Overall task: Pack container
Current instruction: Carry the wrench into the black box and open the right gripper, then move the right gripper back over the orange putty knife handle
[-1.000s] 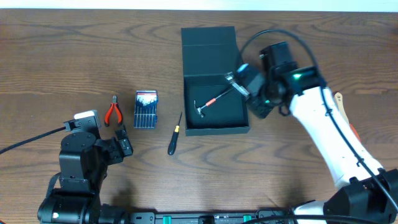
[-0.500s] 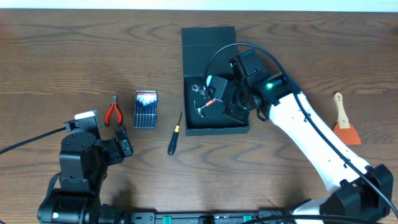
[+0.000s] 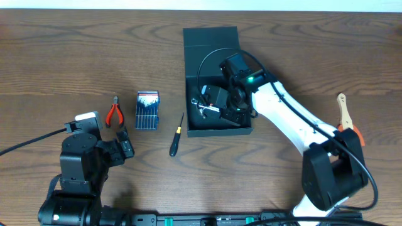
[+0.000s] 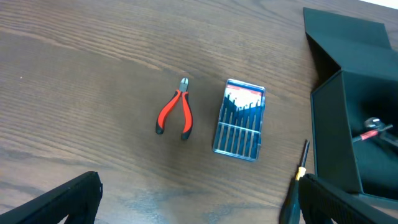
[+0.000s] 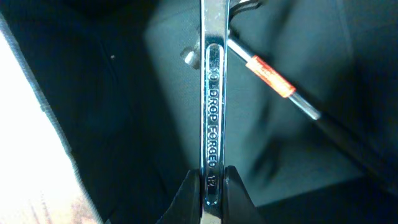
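The dark teal container (image 3: 220,130) stands open at the table's middle, its lid (image 3: 210,36) folded back. My right gripper (image 3: 217,103) reaches down into it, shut on a chrome wrench (image 5: 212,93) that points away from the fingers (image 5: 212,186) over the box floor. A small tool with a red band (image 5: 273,78) lies inside the box under the wrench. My left gripper (image 3: 125,147) sits low at the front left, open with nothing between its fingers (image 4: 62,199). The left wrist view shows the container's wall (image 4: 333,124) at the right.
Red-handled pliers (image 3: 114,112) and a blue-and-white bit case (image 3: 147,110) lie left of the container. A black screwdriver with a yellow collar (image 3: 176,135) lies between the case and the box. A wooden-handled scraper with an orange blade (image 3: 345,116) lies at the right.
The right arm has swung left from the box's right edge and gone down into the container with the wrench. The left arm has not moved.
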`<act>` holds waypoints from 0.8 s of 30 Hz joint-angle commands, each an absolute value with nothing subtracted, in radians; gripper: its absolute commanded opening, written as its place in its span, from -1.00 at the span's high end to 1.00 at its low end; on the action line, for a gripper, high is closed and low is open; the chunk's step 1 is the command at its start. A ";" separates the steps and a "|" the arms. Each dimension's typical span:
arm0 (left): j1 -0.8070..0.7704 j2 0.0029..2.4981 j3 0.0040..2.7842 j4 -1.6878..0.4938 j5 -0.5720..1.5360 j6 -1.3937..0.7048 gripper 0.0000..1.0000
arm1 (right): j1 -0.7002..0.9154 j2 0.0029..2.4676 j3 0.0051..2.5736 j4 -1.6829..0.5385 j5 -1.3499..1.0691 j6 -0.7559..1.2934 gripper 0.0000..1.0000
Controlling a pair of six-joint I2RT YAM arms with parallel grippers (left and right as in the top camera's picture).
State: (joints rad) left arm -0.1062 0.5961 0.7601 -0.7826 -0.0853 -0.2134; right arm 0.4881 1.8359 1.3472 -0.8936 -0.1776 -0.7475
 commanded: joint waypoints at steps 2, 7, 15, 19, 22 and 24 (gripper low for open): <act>-0.103 0.597 0.785 -0.785 -0.086 -0.223 -0.97 | 0.490 1.880 1.374 -0.889 -0.196 -0.768 0.98; -0.103 0.597 0.785 -0.785 -0.086 -0.223 -0.97 | 0.490 1.898 1.374 -0.889 -0.194 -0.768 0.92; -0.103 0.597 0.785 -0.785 -0.086 -0.224 -0.97 | 0.490 1.879 1.377 -0.894 -0.181 -0.725 0.70; -0.103 0.597 0.785 -0.785 -0.086 -0.223 -0.97 | 0.483 1.831 1.415 -0.931 -0.164 -0.697 0.51; -0.103 0.597 0.785 -0.785 -0.086 -0.223 -0.97 | 0.457 1.777 1.473 -0.932 -0.070 -0.578 0.06; -0.103 0.597 0.785 -0.785 -0.086 -0.223 -0.97 | 0.424 1.744 1.523 -0.943 -0.032 -0.504 -0.19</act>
